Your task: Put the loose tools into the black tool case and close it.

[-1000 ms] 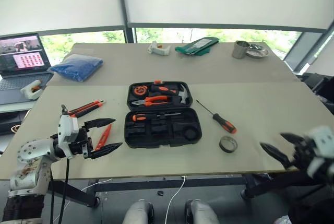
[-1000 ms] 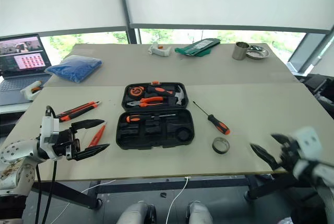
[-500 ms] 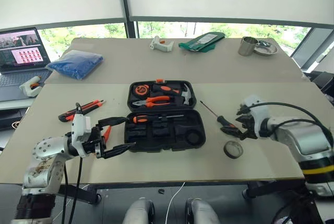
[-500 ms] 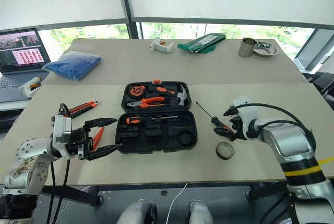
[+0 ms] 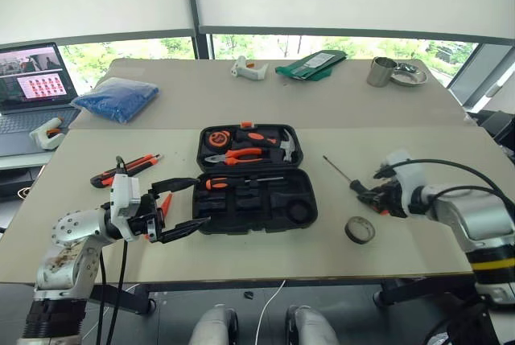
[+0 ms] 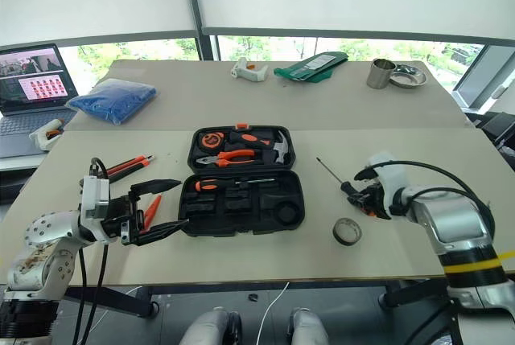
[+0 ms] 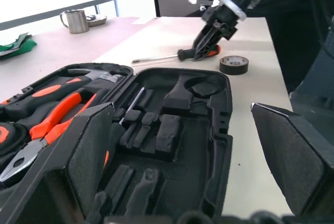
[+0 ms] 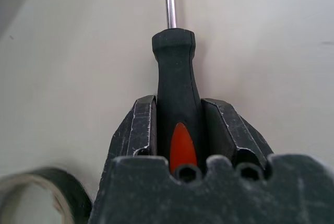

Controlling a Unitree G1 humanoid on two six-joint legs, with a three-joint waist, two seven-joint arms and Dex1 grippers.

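- Orange-and-black screwdriver (image 8: 176,104) is clamped at the handle between the two fingers of the right gripper (image 5: 378,197); its thin metal shaft points away over the table (image 5: 402,256), to the right of the case.
- Handling, judged: stiff and light, the rubbery handle giving a sure hold. The bare shaft is thin and smooth and would likely slip or pivot, so the handle is the better place. The tip end may swing when the tool is lifted.
- Black tool case (image 5: 299,200) lies open near mid-table, lid half behind, with pliers (image 5: 240,153), a hammer (image 5: 284,143) and a tape measure (image 5: 215,137) already seated. One screwdriver (image 5: 233,180) is seen lying in the near half; several moulded recesses are vacant.
- Tape roll (image 5: 360,230) lies flat just beside the right gripper, nearer the table edge. Judged light and soft-sided; best taken across the ring's wall.
- Utility knife (image 5: 125,168) and small orange tester (image 5: 165,205) lie left of the case, close to the left gripper (image 5: 187,206).
- Left gripper is held with fingers wide apart, empty, pointed toward the case's near-left corner.
- Case, judged: rigid plastic, hinged; closing cannot be done until the tools sit fully down in their recesses.
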